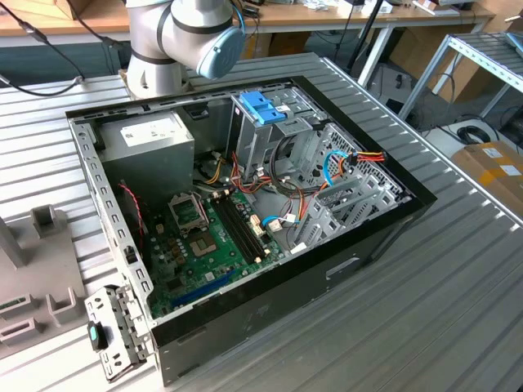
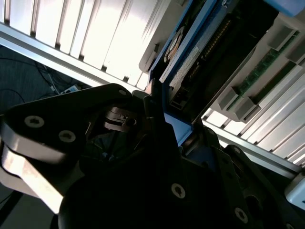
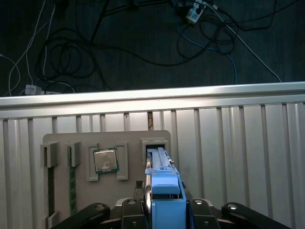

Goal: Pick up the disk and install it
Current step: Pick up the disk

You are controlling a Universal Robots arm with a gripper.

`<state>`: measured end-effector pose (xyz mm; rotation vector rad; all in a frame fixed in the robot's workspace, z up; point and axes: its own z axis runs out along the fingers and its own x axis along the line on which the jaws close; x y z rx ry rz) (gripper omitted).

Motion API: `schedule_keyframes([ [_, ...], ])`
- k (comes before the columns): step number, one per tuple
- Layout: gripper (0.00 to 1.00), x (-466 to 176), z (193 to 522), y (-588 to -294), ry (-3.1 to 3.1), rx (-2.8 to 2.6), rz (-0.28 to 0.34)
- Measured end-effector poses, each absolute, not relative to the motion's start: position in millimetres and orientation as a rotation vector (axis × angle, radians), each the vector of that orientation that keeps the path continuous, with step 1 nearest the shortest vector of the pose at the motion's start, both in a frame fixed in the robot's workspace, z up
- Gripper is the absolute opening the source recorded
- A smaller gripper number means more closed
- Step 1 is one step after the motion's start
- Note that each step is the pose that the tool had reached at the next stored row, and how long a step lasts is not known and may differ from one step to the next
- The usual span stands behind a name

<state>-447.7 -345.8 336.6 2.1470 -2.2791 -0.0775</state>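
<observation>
- disk (image 3: 165, 196): bright blue carrier rail
- counter (image 3: 238, 157): silver-grey with ribbed stripes
- tray (image 3: 133, 153): beige
- motherboard (image 1: 196, 255): green
- computer case (image 1: 270, 309): black outside
- floor (image 3: 143, 47): dark grey

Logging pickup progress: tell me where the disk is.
In the first wrist view, the disk stands in a slot of the beige holder, beside the processor chip, with the gripper around it.

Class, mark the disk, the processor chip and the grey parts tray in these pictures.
disk (image 3: 165, 193), first wrist view: on its blue carrier's end face.
processor chip (image 3: 106, 160), first wrist view: middle of its metal lid.
grey parts tray (image 3: 131, 140), first wrist view: bare surface near its rim.
</observation>
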Motion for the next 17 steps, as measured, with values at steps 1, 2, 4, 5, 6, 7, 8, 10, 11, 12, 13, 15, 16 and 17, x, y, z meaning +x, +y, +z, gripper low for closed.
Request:
schedule_keyframes([
  [1,0.37,-447.7,337.4,-345.8,-2.279,2.147,-0.078],
  [2,0.37,-447.7,337.8,-345.8,-2.279,2.147,-0.078],
  [4,0.37,-447.7,339.1,-345.9,-2.279,2.147,-0.077],
  [5,0.37,-447.7,339.6,-345.8,-2.279,2.147,-0.078],
  [6,0.37,-447.7,340.3,-345.8,-2.279,2.147,-0.078],
  [7,0.37,-447.7,340.8,-345.8,-2.279,2.147,-0.077],
  [8,0.37,-447.7,341.4,-345.9,-2.279,2.147,-0.078],
  [10,0.37,-447.7,342.8,-345.9,-2.279,2.147,-0.078],
  [11,0.37,-447.7,343.6,-345.8,-2.279,2.147,-0.077],
  [12,0.37,-447.7,344.1,-345.8,-2.279,2.147,-0.077],
  [13,0.37,-447.7,344.7,-345.8,-2.279,2.147,-0.078],
  [15,0.37,-447.7,346.0,-345.9,-2.279,2.147,-0.078],
  [16,0.37,-447.7,346.7,-345.9,-2.279,2.147,-0.078],
  [17,0.37,-447.7,347.2,-345.8,-2.279,2.147,-0.078],
])
